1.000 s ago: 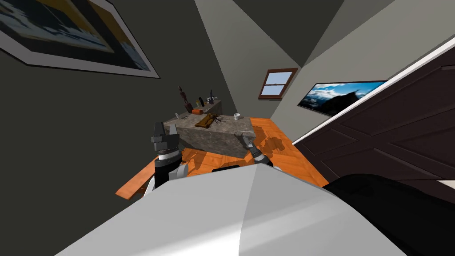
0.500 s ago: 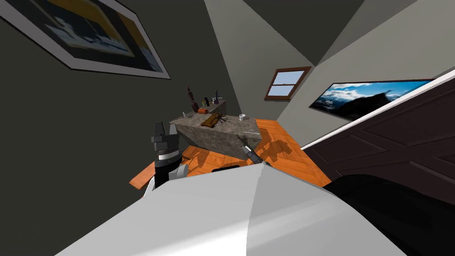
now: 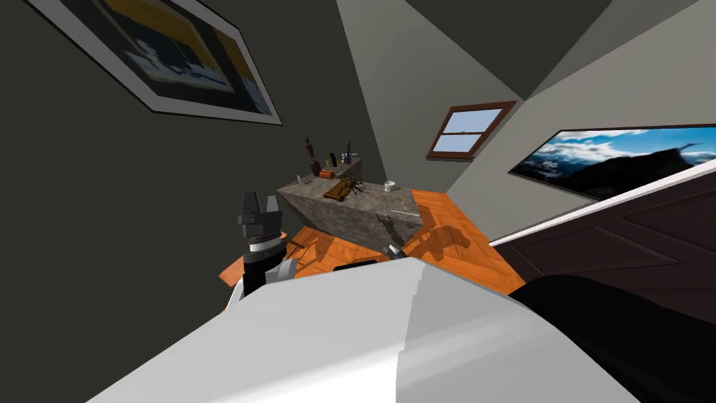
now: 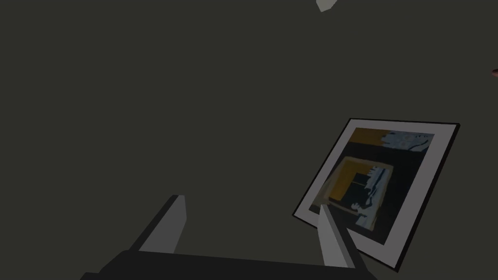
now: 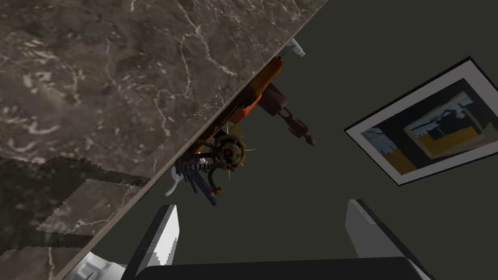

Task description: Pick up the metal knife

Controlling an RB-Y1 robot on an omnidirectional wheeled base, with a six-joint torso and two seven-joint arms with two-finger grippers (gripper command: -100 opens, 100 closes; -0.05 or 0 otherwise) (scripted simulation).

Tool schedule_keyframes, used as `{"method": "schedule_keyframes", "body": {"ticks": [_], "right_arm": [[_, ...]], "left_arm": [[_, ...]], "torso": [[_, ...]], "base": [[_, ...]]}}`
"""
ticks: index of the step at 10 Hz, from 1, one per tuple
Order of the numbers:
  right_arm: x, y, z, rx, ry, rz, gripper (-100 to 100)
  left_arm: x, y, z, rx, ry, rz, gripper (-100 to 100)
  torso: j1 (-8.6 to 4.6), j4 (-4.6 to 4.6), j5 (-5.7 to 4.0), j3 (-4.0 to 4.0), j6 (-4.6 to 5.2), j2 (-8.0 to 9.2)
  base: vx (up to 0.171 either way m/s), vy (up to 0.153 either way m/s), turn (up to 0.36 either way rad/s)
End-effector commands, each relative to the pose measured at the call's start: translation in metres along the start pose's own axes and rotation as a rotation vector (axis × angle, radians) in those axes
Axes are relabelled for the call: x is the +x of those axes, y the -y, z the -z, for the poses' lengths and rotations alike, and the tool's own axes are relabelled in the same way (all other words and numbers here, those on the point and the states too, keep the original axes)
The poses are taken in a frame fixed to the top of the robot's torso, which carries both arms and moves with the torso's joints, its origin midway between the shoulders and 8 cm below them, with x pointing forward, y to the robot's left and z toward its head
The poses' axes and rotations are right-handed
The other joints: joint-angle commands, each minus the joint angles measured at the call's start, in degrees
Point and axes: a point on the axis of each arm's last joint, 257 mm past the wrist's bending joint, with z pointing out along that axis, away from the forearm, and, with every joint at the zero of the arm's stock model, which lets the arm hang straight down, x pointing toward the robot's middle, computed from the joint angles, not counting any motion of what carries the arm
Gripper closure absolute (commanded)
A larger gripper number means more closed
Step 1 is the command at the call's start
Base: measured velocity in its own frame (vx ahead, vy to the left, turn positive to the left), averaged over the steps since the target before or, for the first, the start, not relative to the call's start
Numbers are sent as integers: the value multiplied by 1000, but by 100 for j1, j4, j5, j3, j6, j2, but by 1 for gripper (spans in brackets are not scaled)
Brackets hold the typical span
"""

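A grey-brown marble counter (image 3: 349,210) stands ahead on the floor. A thin pale sliver (image 3: 403,209), probably the knife, lies on its top near the right corner. My right gripper (image 5: 262,206) is open and empty, low in front of the counter's marble side (image 5: 97,97), below the top edge. In the head view that gripper (image 3: 393,249) just peeks over my chest. My left gripper (image 3: 257,206) is raised at the left, clear of the counter, and its fingers (image 4: 170,223) stand open with nothing between them.
On the counter are a brown, spidery object (image 3: 339,190), a white cup (image 3: 389,186), an orange item (image 3: 326,174) and a dark figurine (image 3: 312,157). The floor (image 3: 447,238) is orange wood. A dark door (image 3: 629,238) stands close on the right.
My head view has rolled and turned, so the counter sits further right. My right gripper has sunk lower, nearly behind my chest. The left arm has not moved.
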Motion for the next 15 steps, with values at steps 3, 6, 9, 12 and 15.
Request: {"method": "schedule_keyframes", "body": {"ticks": [3,6,9,12,15], "right_arm": [[54,42,52,95,-192,48,-100],[76,64,85,138,-301,85,-100],[91,85,122,174,-416,131,-100],[102,104,159,207,-524,173,-100],[117,127,222,250,-696,234,-100]], "left_arm": [[0,0,0,0,0,0,0],[0,0,0,0,0,0,0],[0,0,0,0,0,0,0],[0,0,0,0,0,0,0],[0,0,0,0,0,0,0]], "torso": [[0,-1,0,-3,0,-6],[-8,0,-2,1,1,3],[0,-2,-1,-5,-2,-10],[-2,-3,0,-9,1,-14],[-4,0,0,-2,0,-4]], "base": [[75,49,159],[52,24,89],[73,36,134],[73,27,94],[68,29,172]]}}
